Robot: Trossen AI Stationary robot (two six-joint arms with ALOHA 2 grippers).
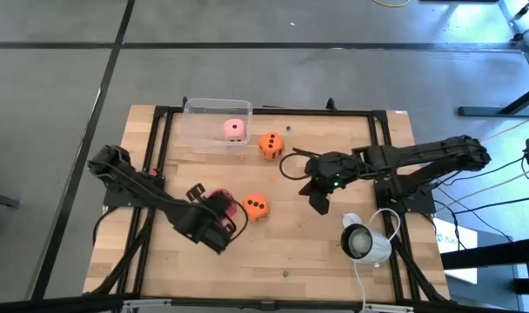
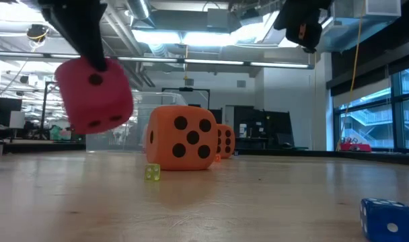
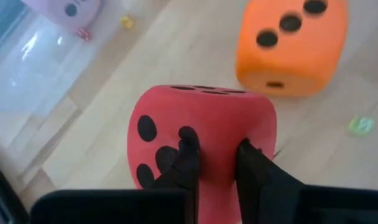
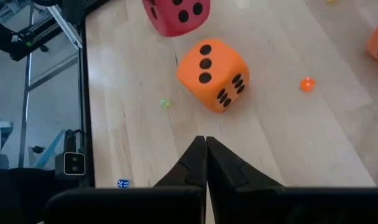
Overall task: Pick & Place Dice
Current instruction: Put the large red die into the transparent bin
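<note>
Seemingly, red die (image 3: pixel 201 134) within left pincer (image 3: pixel 215 152).

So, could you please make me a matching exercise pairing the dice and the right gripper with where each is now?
Things:
1. red die
2. pink die
3. orange die showing three pips
4. right gripper

States:
A. inside the clear box
B. shut, holding nothing
C. pinched in the left gripper, off the table
D. on the table beside the left gripper

Pairs: 1-C, 2-A, 3-D, 4-B
</note>
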